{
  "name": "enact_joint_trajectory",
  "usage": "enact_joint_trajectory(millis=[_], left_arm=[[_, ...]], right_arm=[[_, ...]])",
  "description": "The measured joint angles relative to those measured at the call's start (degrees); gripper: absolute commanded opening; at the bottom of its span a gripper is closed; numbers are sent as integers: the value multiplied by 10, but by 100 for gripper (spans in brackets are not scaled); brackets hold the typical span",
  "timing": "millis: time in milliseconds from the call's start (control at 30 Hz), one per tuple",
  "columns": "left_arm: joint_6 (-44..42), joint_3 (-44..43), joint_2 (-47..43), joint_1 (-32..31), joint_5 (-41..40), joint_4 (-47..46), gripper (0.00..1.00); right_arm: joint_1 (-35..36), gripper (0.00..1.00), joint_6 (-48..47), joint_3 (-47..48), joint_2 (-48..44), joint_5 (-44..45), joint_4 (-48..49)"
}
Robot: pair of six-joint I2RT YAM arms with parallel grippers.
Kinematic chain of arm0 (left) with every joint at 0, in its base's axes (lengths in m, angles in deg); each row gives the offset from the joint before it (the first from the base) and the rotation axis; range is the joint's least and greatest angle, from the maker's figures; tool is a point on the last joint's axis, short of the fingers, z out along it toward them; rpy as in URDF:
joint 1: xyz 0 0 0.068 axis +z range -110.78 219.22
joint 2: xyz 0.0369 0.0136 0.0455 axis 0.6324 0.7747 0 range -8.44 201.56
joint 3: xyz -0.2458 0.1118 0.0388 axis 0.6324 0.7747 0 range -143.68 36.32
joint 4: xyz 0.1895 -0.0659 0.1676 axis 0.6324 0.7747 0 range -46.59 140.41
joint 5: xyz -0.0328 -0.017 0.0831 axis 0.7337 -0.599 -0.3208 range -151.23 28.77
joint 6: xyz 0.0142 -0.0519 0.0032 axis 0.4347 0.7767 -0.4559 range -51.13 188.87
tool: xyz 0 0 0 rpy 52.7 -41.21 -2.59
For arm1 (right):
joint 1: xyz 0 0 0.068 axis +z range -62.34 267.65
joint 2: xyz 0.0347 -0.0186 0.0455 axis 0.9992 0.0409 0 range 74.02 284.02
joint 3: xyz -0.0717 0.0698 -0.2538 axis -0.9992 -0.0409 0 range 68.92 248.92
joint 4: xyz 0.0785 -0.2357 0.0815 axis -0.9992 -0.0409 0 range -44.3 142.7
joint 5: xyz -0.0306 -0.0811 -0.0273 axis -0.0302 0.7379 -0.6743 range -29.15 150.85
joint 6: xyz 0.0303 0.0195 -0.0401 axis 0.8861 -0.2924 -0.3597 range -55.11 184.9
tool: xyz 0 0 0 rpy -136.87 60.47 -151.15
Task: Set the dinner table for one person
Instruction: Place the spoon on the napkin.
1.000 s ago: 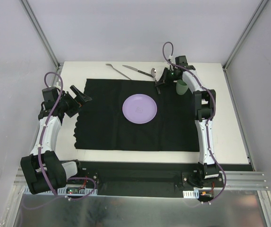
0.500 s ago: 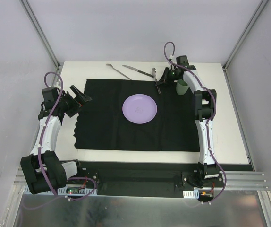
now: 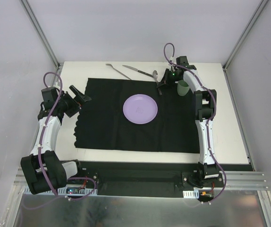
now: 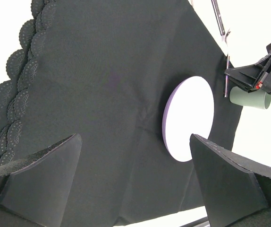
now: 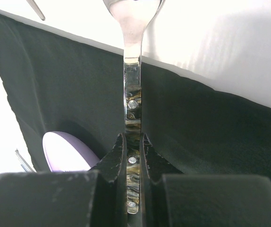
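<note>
White dinner table surface (image 3: 232, 132) spreads under a black mat (image 3: 102, 123), with a purple plate (image 3: 140, 109) at its centre. At the plate's one o'clock my right fingers (image 5: 133, 142) clench a spoon (image 5: 132, 71) by its handle. My left fingers (image 4: 135, 139) hang released at nine o'clock.

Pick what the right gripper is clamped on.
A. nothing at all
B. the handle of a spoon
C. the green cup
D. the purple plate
B: the right wrist view shows the right gripper closed on both sides of the handle of the spoon, whose bowl points away over the edge of the black mat.
</note>
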Motion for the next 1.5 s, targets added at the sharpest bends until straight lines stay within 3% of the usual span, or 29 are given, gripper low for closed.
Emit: enact_joint_trajectory(millis=[1500], left_arm=[[-2,0,1,15,2,-1,99]], right_arm=[[17,1,-95,11,2,-29,-90]])
